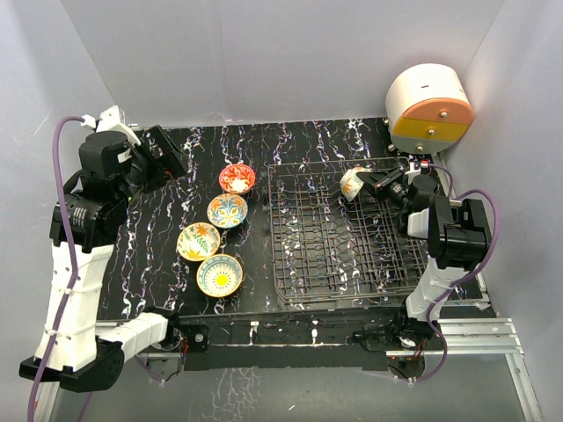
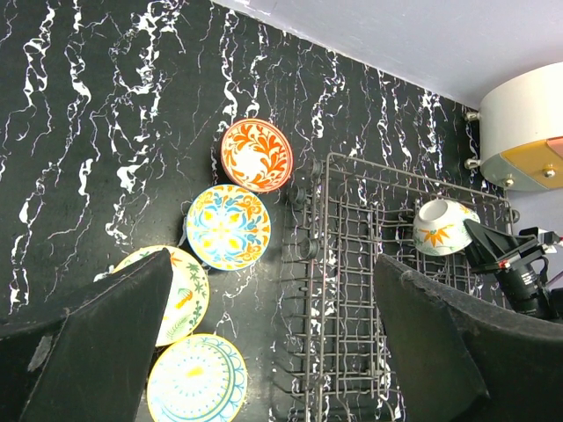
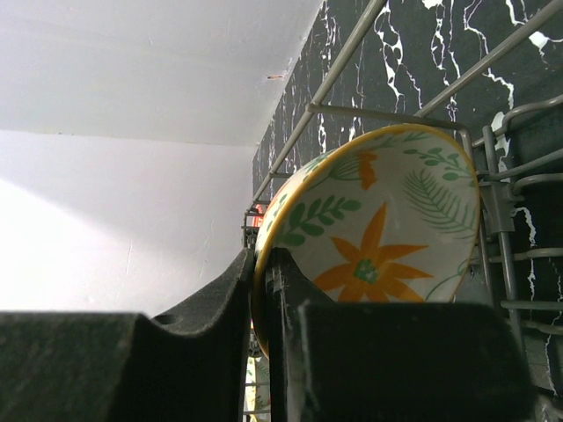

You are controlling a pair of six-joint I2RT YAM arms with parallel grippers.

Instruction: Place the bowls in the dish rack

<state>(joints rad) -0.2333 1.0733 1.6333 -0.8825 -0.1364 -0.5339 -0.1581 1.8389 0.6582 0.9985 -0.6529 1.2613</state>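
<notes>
My right gripper (image 1: pixel 368 183) is shut on the rim of a cream bowl (image 1: pixel 353 183) with an orange flower inside (image 3: pixel 378 255), held tilted on edge over the far right part of the dark wire dish rack (image 1: pixel 339 233). The bowl also shows in the left wrist view (image 2: pixel 442 226). Several bowls sit upright on the table left of the rack: a red-orange one (image 1: pixel 237 178), a blue-and-yellow one (image 1: pixel 227 211), a cream leafy one (image 1: pixel 198 242) and a yellow-blue one (image 1: pixel 220 275). My left gripper (image 1: pixel 171 154) is open and empty, raised above the table's far left.
A white, orange and yellow round drawer unit (image 1: pixel 428 110) stands at the far right corner behind the rack. Grey walls close in the black marbled table (image 1: pixel 158 220) on three sides. The rack's upright tines (image 2: pixel 352 290) fill its floor.
</notes>
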